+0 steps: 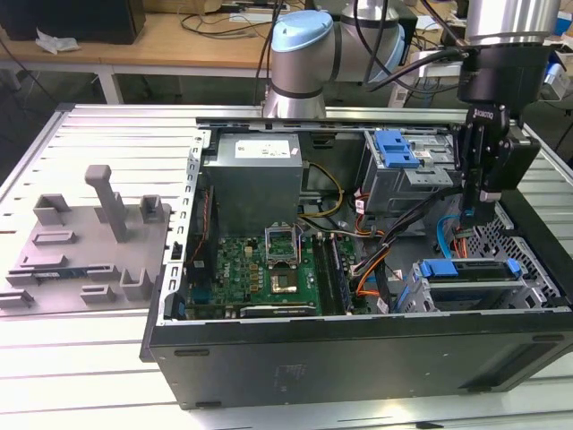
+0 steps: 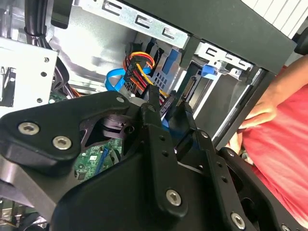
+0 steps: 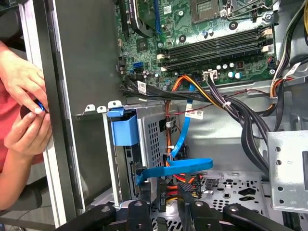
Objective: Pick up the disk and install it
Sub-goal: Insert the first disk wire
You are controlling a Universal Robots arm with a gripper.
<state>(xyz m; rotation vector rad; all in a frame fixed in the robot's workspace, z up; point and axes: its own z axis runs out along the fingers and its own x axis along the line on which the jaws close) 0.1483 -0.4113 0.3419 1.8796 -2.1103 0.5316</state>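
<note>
Slotted metal worktop (image 1: pixel 89 358), open PC case (image 1: pixel 358 358); tool (image 1: pixel 477 213) hangs over cables (image 3: pixel 178 168) beside the seated disk (image 1: pixel 467 269), fingers narrowly apart, closed on something; I'd keep it off those wires.

Wrist (image 1: pixel 503 54) tilted, gripper (image 1: pixel 473 213) pointing down at a slant.

From here my gripper (image 2: pixel 167 98) reads matt black. The case (image 1: pixel 358 358) is matt black outside and bare grey sheet metal inside. The disk (image 1: pixel 470 269) has a smooth blue plastic frame. The table (image 1: pixel 72 376) is ribbed pale metal.
</note>
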